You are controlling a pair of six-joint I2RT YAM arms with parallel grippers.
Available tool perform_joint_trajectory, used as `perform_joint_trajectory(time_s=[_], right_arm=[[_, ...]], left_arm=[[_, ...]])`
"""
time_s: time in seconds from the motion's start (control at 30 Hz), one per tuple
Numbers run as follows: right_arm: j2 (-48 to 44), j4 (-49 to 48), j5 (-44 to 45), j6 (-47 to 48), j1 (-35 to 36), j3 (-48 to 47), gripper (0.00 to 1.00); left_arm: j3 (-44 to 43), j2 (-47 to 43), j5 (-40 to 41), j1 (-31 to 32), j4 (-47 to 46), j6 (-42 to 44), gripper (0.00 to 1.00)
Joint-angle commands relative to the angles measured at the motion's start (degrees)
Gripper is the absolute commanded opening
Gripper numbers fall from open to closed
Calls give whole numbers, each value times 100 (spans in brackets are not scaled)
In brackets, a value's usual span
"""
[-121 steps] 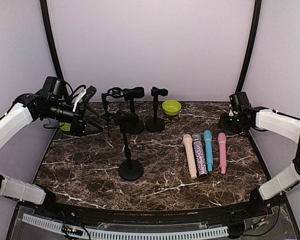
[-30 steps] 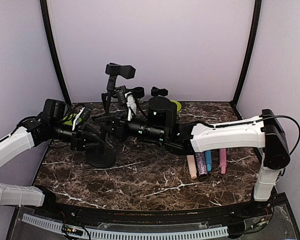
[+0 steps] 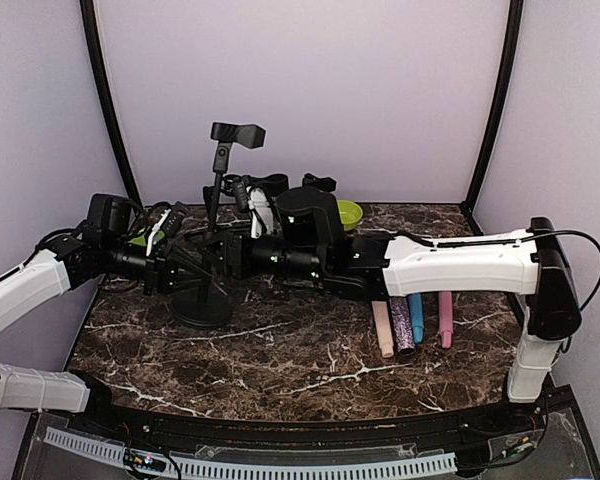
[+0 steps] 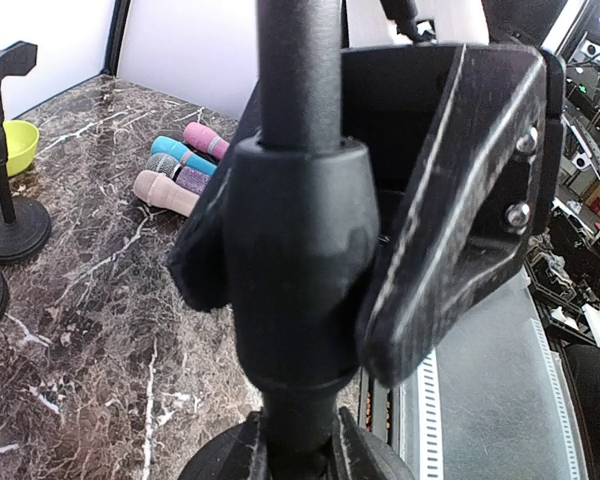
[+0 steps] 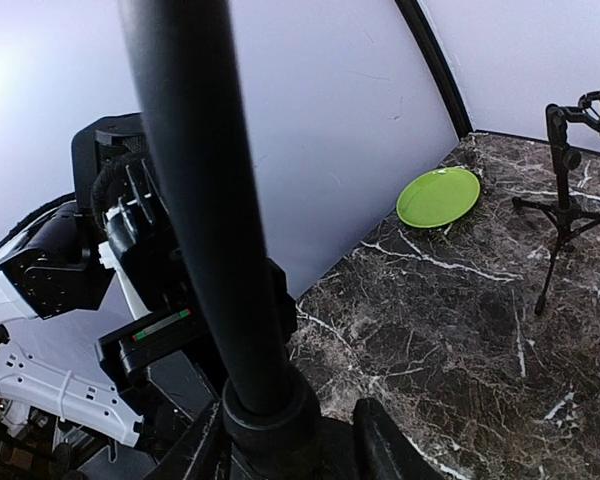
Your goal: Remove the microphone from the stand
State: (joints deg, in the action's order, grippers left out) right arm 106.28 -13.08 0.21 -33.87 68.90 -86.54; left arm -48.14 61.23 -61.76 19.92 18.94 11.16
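A black stand (image 3: 217,195) rises from a round base (image 3: 202,310) at the left of the table, with its clip (image 3: 238,133) on top. No microphone shows in that clip. Several microphones (image 3: 412,312) lie side by side on the marble at the right. My left gripper (image 3: 187,263) is shut on the stand's pole (image 4: 292,330) just below a thick collar, its own tips (image 4: 292,452) pressed against it. My right gripper (image 3: 226,256) reaches across from the right. It is closing (image 5: 285,445) around the same pole (image 5: 205,200), one finger against the collar and the other apart from it.
Other black stands (image 3: 272,186) stand behind, one (image 4: 5,215) beside a green bowl (image 3: 348,211). A green plate (image 5: 438,196) lies near the left wall and a tripod stand (image 5: 565,215) next to it. My right arm (image 3: 460,265) spans the table's middle.
Since four seconds ago the right arm came in to the front stand, which now stands further left. The right gripper is closing on the pole; over the last second the stand barely moved.
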Motion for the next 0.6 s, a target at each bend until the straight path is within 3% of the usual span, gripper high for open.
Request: perform_joint_trajectory(time_s=[0.0, 0.17, 0.33, 0.4, 0.57], right_arm=[[16, 311, 117, -119, 48, -416, 38], [50, -126, -110, -195, 30, -373, 25], [209, -555, -737, -537, -66, -489, 21], [237, -724, -988, -654, -111, -438, 15], [149, -2430, -2404, -1030, -278, 235, 6]], left_arm=[[-311, -50, -78, -8, -149, 180, 0], [-288, -74, -31, -8, -8, 382, 0], [-365, -85, -49, -9, 25, 429, 0], [-449, -64, -92, -14, 91, 453, 0], [-660, -5, -637, -11, 100, 314, 0]])
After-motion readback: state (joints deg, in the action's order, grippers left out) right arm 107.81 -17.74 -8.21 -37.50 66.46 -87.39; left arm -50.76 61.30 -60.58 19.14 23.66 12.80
